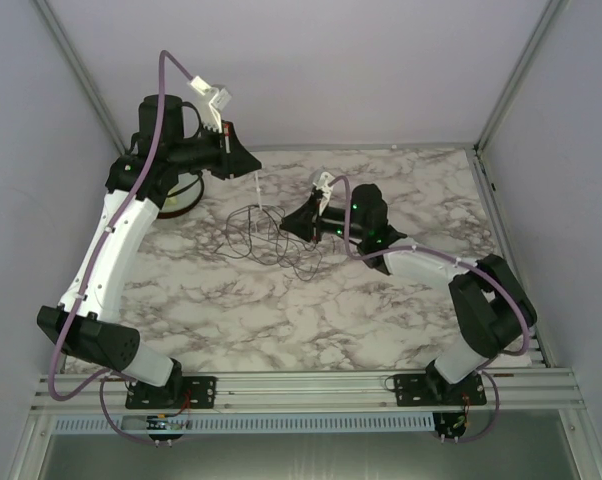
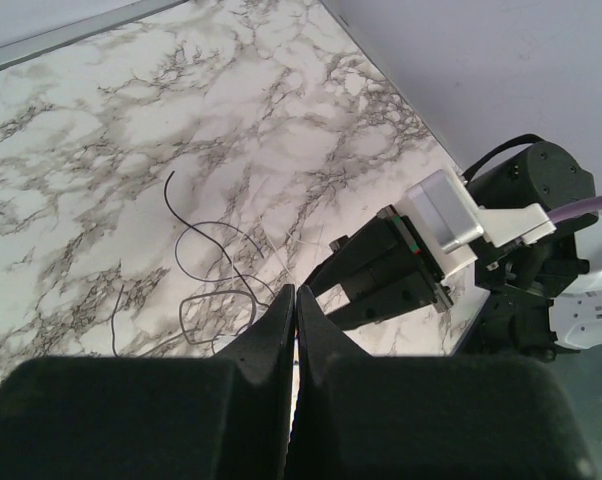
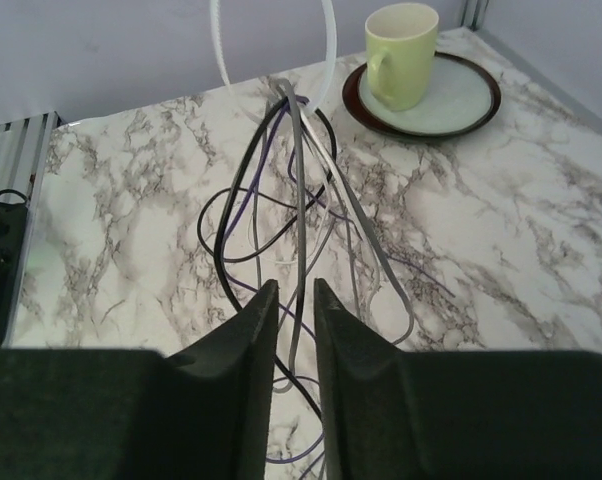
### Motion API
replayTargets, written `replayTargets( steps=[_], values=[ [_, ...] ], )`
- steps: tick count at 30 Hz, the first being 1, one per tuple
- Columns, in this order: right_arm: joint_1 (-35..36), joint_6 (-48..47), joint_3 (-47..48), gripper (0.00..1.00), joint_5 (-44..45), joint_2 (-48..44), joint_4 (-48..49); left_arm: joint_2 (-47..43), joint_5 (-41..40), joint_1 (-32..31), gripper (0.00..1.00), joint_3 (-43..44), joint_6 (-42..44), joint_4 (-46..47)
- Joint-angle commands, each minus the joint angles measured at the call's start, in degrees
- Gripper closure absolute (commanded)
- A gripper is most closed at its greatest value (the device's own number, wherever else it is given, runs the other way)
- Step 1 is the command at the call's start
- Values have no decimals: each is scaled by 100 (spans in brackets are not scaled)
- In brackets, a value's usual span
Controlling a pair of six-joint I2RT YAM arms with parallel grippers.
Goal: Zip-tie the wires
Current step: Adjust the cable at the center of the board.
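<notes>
The wires [image 1: 251, 235] hang as a loose tangle of thin dark loops above the middle of the marble table [image 1: 401, 190]. My left gripper [image 1: 249, 165] hangs above them, shut on a white zip tie [image 1: 256, 188] that drops to the tangle. In the left wrist view its jaws [image 2: 296, 292] are closed with a white sliver between them. In the right wrist view the zip tie [image 3: 327, 40] forms a loop where the wires [image 3: 299, 180] gather and rise. My right gripper [image 1: 286, 225] sits low at the tangle's right side, its jaws [image 3: 291, 290] narrowly apart over a grey wire.
A yellow-green cup [image 3: 401, 45] stands on a dark-rimmed plate [image 3: 461, 110] beyond the wires; in the top view the plate [image 1: 184, 203] shows partly under the left arm. Frame posts and walls bound the table at the back and sides.
</notes>
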Motion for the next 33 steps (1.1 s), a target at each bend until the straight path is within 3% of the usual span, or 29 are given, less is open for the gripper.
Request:
replayTargets(
  steps=[1,5,33],
  values=[
    [69,36,361,86,-101,160,-87,-189,-35,19,100,-4,33,3],
    [67,-78,347,100,-15,58,-341,-206,-163,24,100,-5,48,-15],
    [-494,26,-913,100,724,-1234,-920,-382,-837,42,100,-528,161,-73]
  ],
)
